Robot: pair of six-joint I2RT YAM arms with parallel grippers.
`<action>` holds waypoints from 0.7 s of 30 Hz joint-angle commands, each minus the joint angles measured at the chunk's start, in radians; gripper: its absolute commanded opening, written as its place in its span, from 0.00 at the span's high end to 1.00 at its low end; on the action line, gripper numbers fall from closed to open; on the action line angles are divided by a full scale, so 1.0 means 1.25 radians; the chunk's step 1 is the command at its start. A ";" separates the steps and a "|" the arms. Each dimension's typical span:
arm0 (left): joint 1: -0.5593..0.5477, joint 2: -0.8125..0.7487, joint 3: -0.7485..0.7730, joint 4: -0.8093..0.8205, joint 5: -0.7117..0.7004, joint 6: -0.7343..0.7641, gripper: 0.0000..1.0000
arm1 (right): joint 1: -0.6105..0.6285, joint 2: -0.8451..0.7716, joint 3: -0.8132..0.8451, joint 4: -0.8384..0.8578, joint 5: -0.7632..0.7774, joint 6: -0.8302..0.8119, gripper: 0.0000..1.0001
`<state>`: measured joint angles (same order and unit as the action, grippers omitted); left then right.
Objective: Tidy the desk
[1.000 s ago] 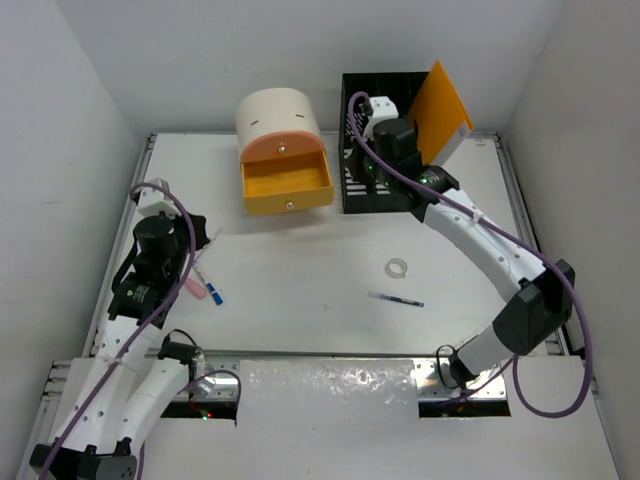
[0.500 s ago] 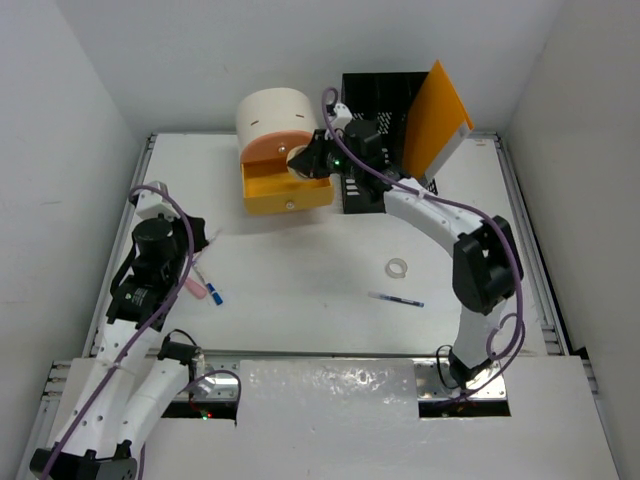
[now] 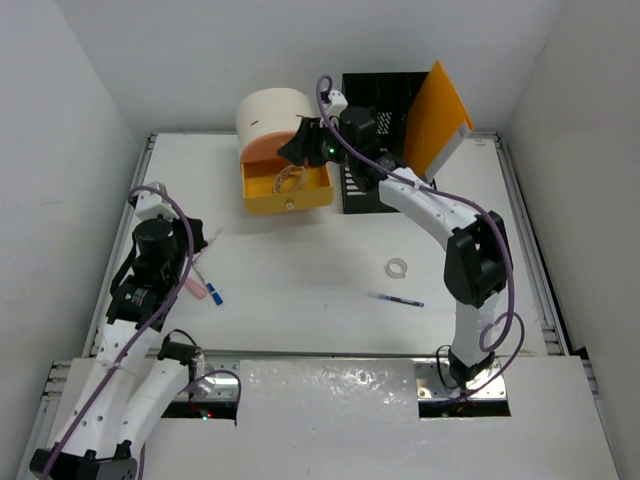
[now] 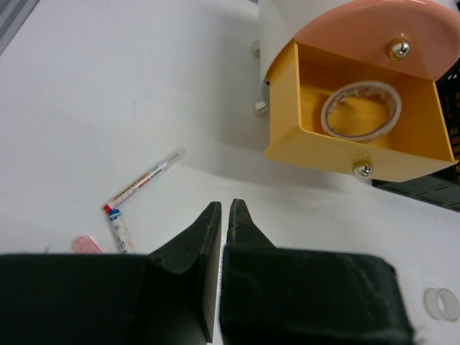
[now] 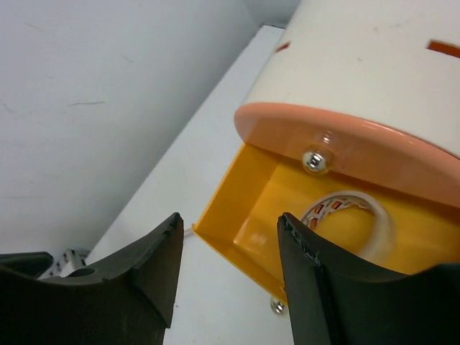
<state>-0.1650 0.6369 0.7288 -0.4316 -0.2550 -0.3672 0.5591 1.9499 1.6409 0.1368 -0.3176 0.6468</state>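
The white counter [image 3: 300, 250] fills the middle of the scene, with one foil strip [image 3: 330, 385] along its near edge. At the far centre stands one cream drawer unit [image 3: 275, 110] with two drawers: the upper is closed and the yellow lower drawer [image 4: 316, 144] is pulled out. One tape roll [image 4: 359, 108] lies inside it. The right fingers [image 5: 167, 244] hover over this drawer, spread wide and holding nothing. The left fingers [image 4: 210, 223] are pressed together and empty, above the left side. Just beside them lie two pens [image 4: 144, 180] in a V and one pink eraser [image 4: 88, 244]. A second, smaller tape roll [image 3: 397, 267] and a third pen [image 3: 395, 299] lie right of centre. One black crate [image 3: 375, 100] with one orange folder [image 3: 438, 115] stands far right.
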 commanded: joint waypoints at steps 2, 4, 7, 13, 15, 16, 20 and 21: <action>-0.005 -0.003 0.016 0.024 -0.012 0.011 1.00 | 0.006 -0.097 0.029 -0.090 0.060 -0.101 0.47; -0.005 0.000 0.011 0.031 -0.011 0.010 1.00 | 0.007 -0.154 -0.020 -0.125 0.099 -0.139 0.47; -0.005 0.008 0.008 0.040 -0.005 0.011 1.00 | 0.009 -0.234 -0.098 -0.216 0.196 -0.182 0.47; -0.005 0.019 -0.004 0.054 0.006 0.010 1.00 | 0.012 -0.372 -0.321 -0.378 0.435 -0.185 0.47; -0.005 0.023 -0.010 0.061 0.016 0.009 1.00 | 0.012 -0.408 -0.392 -0.439 0.513 -0.148 0.48; -0.005 0.026 -0.011 0.062 0.017 0.008 1.00 | 0.012 -0.425 -0.414 -0.460 0.530 -0.115 0.49; -0.005 0.035 -0.012 0.069 0.035 0.008 1.00 | 0.012 -0.426 -0.516 -0.527 0.557 -0.033 0.52; -0.005 0.038 -0.012 0.072 0.037 0.008 1.00 | 0.012 -0.420 -0.526 -0.549 0.563 -0.021 0.52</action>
<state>-0.1650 0.6815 0.7177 -0.3958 -0.2340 -0.3672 0.5713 1.4258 1.0183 -0.4328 0.2924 0.5301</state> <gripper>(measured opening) 0.002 0.481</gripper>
